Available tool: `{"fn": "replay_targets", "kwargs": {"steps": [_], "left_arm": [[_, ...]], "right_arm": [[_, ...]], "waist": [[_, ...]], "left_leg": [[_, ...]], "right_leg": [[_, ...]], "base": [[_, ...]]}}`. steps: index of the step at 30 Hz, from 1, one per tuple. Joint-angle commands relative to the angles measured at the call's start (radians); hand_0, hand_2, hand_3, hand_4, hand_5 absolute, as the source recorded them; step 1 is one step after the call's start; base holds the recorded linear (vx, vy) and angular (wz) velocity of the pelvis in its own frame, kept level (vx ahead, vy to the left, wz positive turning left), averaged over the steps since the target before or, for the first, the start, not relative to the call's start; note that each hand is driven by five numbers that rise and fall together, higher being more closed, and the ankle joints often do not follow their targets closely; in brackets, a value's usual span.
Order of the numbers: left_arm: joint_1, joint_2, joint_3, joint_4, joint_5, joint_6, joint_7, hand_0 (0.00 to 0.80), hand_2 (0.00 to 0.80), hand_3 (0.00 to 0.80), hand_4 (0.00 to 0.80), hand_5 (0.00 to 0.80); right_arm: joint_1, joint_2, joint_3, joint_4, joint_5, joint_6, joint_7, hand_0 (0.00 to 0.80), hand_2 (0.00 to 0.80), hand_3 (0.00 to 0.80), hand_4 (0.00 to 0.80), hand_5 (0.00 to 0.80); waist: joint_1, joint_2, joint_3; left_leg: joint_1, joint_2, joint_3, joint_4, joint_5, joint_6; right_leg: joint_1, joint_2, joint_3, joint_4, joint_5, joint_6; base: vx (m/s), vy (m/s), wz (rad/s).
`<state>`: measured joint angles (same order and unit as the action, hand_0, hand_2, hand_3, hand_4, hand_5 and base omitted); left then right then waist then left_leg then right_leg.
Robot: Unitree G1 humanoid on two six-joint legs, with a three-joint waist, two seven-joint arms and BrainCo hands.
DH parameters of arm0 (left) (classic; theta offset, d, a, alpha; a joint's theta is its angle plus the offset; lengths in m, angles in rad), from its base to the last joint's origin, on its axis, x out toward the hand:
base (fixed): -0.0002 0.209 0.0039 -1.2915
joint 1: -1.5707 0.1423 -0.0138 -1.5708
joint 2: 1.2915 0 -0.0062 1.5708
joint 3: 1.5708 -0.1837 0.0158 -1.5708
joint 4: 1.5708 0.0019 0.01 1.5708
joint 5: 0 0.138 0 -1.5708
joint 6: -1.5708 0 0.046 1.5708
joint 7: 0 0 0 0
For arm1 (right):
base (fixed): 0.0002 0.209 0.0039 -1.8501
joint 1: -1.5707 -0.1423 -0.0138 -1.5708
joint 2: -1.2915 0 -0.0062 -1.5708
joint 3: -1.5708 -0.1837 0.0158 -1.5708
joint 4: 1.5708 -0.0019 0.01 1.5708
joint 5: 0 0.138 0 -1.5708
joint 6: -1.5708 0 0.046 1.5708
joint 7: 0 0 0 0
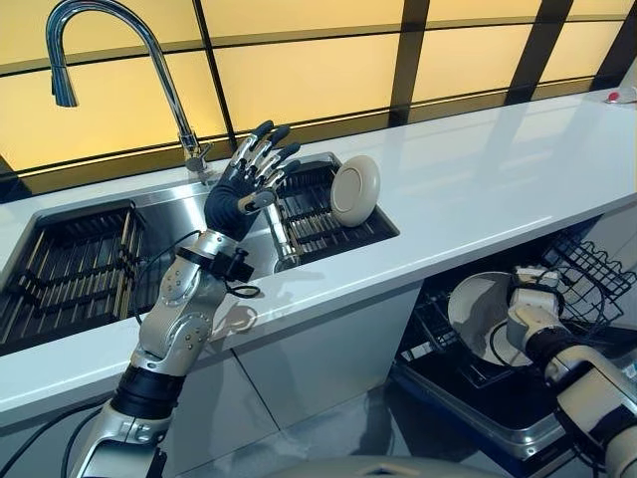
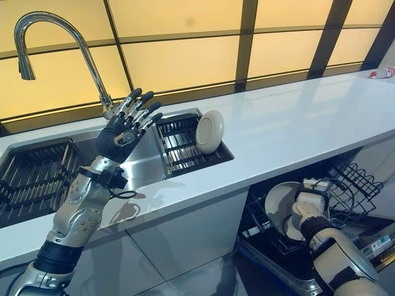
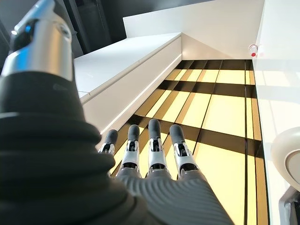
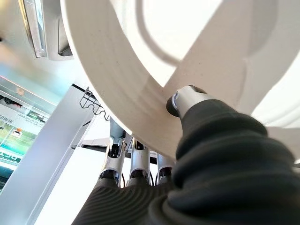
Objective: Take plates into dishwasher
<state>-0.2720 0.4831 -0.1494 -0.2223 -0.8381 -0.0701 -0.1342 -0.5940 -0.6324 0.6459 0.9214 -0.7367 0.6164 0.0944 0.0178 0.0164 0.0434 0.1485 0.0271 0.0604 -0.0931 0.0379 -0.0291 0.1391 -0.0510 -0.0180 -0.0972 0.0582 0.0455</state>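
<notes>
A cream plate stands on edge in the dark rack in the right part of the sink; it also shows in the left wrist view. My left hand is raised above the sink just left of that plate, fingers straight and spread, holding nothing. My right hand is low at the right, inside the open dishwasher's lower rack. It is shut on a white plate, pinched between thumb and fingers, held on edge over the rack.
A tall chrome faucet arches over the sink behind my left hand. A second dark rack fills the sink's left part. The white counter runs to the right above the dishwasher.
</notes>
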Motion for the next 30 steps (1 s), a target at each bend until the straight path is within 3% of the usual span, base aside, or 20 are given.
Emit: {"fn": "replay_targets", "kwargs": {"steps": [1,11,17,22,28,30], "left_arm": [[-0.09,0.0,-0.034,-0.044,0.005,-0.017,0.003,0.0,0.0,0.0,0.0,0.0],[-0.095,0.003,-0.031,-0.025,-0.01,-0.023,0.007,0.0,0.0,0.0,0.0,0.0],[-0.097,-0.006,-0.04,-0.015,-0.009,-0.033,0.012,0.0,0.0,0.0,0.0,0.0],[-0.101,-0.013,-0.052,-0.001,-0.014,-0.052,0.006,0.0,0.0,0.0,0.0,0.0],[-0.089,-0.01,-0.05,0.007,-0.018,-0.072,0.001,0.0,0.0,0.0,0.0,0.0],[-0.082,-0.006,-0.041,0.014,-0.02,-0.081,-0.005,0.0,0.0,0.0,0.0,0.0]], "right_arm": [[-0.182,0.068,0.057,0.063,-0.012,-0.007,0.018,0.8,0.8,0.8,0.8,0.8],[-0.23,0.064,0.112,0.045,-0.085,-0.059,0.09,0.8,0.8,0.8,0.8,0.8],[-0.244,0.093,0.165,0.056,-0.242,-0.089,0.119,0.8,0.8,0.8,0.8,0.8],[-0.267,0.119,0.193,0.035,-0.299,-0.097,0.084,0.8,0.8,0.8,0.8,0.8],[-0.248,0.113,0.171,-0.036,-0.17,-0.165,-0.06,0.8,0.8,0.8,0.8,0.8],[-0.226,0.102,0.152,-0.057,-0.114,-0.178,-0.043,0.8,0.8,0.8,0.8,0.8]], "waist": [[0.062,-0.025,0.027],[0.073,-0.032,0.016],[0.084,-0.036,0.014],[0.092,-0.035,0.015],[0.091,-0.033,0.014],[0.086,-0.033,0.013]], "left_leg": [[0.014,-0.063,-0.025,0.006,-0.081,0.09],[0.016,-0.066,-0.035,0.006,-0.081,0.092],[0.018,-0.067,-0.039,0.006,-0.081,0.093],[0.016,-0.068,-0.046,0.006,-0.08,0.094],[0.016,-0.071,-0.052,0.006,-0.08,0.093],[0.016,-0.072,-0.052,0.006,-0.081,0.093]], "right_leg": [[-0.001,0.028,-0.062,0.01,-0.019,-0.006],[0.007,0.027,-0.073,0.01,-0.024,-0.009],[0.011,0.026,-0.079,0.01,-0.028,-0.009],[0.012,0.025,-0.085,0.01,-0.029,-0.01],[0.014,0.024,-0.088,0.01,-0.032,-0.009],[0.012,0.024,-0.087,0.01,-0.033,-0.008]], "base": [[0.014,0.015,0.1],[0.006,0.007,0.02],[0.0,0.0,0.0],[0.002,0.01,0.03],[0.0,0.0,0.0],[-0.013,0.007,-0.03]]}}
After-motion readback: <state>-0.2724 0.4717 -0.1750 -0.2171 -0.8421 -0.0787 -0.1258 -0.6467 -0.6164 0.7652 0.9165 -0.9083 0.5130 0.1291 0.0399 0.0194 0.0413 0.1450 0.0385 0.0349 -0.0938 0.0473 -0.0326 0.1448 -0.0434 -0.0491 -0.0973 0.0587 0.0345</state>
